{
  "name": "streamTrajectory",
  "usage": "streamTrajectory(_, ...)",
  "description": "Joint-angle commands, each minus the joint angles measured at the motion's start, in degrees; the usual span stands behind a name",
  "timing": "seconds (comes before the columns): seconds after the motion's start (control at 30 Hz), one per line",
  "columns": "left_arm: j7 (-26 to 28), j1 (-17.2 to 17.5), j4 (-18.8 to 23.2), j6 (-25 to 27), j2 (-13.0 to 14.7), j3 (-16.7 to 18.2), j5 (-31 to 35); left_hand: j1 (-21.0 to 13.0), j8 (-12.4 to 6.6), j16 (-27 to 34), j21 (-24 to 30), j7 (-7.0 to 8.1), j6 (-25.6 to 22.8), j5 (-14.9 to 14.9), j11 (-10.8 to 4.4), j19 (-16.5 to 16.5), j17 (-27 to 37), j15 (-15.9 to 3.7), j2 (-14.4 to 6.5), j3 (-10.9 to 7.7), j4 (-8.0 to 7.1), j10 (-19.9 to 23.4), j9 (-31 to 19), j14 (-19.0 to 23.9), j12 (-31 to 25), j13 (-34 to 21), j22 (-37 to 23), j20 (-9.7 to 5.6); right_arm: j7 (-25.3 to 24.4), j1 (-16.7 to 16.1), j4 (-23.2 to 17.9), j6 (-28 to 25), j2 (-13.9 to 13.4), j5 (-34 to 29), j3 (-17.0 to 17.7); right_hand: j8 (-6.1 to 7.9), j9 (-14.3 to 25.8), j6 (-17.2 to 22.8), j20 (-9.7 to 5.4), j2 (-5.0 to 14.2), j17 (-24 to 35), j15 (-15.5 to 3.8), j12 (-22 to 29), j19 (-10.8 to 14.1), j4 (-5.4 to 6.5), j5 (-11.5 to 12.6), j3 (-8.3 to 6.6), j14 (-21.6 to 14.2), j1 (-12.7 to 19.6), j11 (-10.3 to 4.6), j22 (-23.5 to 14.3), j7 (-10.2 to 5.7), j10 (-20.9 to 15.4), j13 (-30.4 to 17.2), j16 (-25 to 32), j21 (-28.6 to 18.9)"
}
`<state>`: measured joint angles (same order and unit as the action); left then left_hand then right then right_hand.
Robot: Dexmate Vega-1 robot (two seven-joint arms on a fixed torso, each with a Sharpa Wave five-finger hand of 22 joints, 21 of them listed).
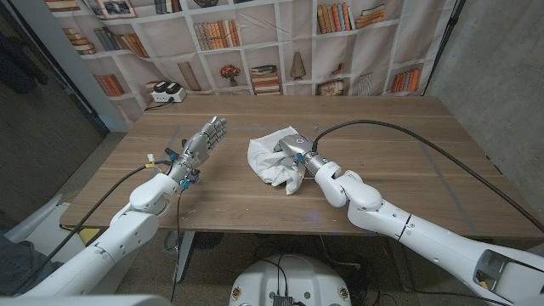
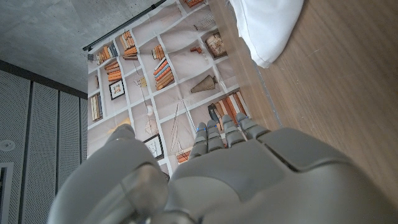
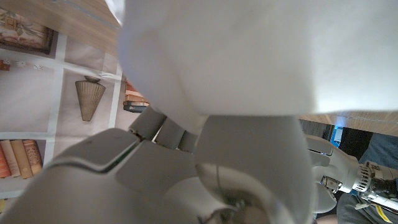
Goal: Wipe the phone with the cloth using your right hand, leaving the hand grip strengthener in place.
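A crumpled white cloth [image 1: 266,158] lies bunched at the middle of the wooden table [image 1: 408,161]. My right hand [image 1: 294,146] is buried in it and grips it, with cloth draped over the fingers [image 3: 163,127]. The cloth [image 3: 249,50] hides whatever lies beneath it. To the cloth's left, my left hand [image 1: 204,140] stands apart from it with its fingers straight and together, holding nothing. In the left wrist view the palm of my left hand [image 2: 261,180] faces toward a corner of the cloth [image 2: 267,28].
A black cable [image 1: 399,136] arcs over the table's right half from my right wrist. A small white and black device [image 1: 166,92] sits on the table's far left corner. A printed bookshelf backdrop [image 1: 255,42] stands behind the table.
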<state>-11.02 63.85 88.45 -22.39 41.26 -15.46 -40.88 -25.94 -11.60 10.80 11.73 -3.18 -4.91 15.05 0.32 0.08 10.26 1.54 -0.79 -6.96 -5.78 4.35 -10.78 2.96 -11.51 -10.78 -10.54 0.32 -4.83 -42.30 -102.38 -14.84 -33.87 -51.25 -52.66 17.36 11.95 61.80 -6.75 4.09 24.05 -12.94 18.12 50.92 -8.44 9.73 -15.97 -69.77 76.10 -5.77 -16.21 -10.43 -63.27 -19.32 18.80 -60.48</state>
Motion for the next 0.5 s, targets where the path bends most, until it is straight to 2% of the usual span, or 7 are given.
streamTrajectory(0.03,-0.2,0.1,0.8,0.4,1.1,0.5,0.1,-0.4,0.09,0.1,0.1,0.07,-0.2,-0.1,-0.28,-0.4,0.3,-0.08,-0.1,0.2,-0.06,0.0,-0.2,-0.3,-0.1,-0.2,-0.1,0.07,-1.3,3.5,4.2,2.6,3.5,-1.3,-2.0,-0.11,0.2,0.5,-6.39,-0.11,0.4,-0.24,0.2,-0.1,-0.11,0.4,-0.34,-0.8,-0.6,-3.74,0.0,-0.29,-4.4,-0.2,0.3,-0.9)
streamTrajectory(0.2,0.0,0.8,1.5,0.1,1.8,1.2,0.1,-0.4,0.1,0.1,0.1,0.03,-0.2,-0.1,-0.26,-0.4,0.3,-0.11,-0.1,0.24,-0.06,0.1,-0.2,-0.2,-0.1,-0.2,-0.1,0.07,-1.4,4.3,5.6,2.2,4.6,-1.5,-2.6,-0.11,0.3,0.7,-6.39,-0.33,0.5,-0.2,0.1,-0.2,-0.16,0.4,-0.32,-0.9,-0.7,-3.8,0.3,-0.44,-4.6,-0.2,0.2,-1.3)
streamTrajectory(0.5,0.0,2.1,2.7,-0.4,2.4,1.9,0.0,-0.4,0.08,0.1,0.1,-0.11,-0.3,-0.2,-0.23,-0.4,0.3,-0.09,-0.2,0.33,-0.06,0.0,-0.2,-0.2,-0.1,-0.2,-0.1,0.01,-1.6,4.3,5.4,0.7,5.0,-1.0,-2.7,-0.28,0.3,0.8,-6.38,-0.49,0.6,-0.21,-0.2,-0.5,-0.11,0.5,-0.36,-1.0,-0.9,-3.86,0.9,-0.62,-4.9,-0.3,0.0,-1.9)
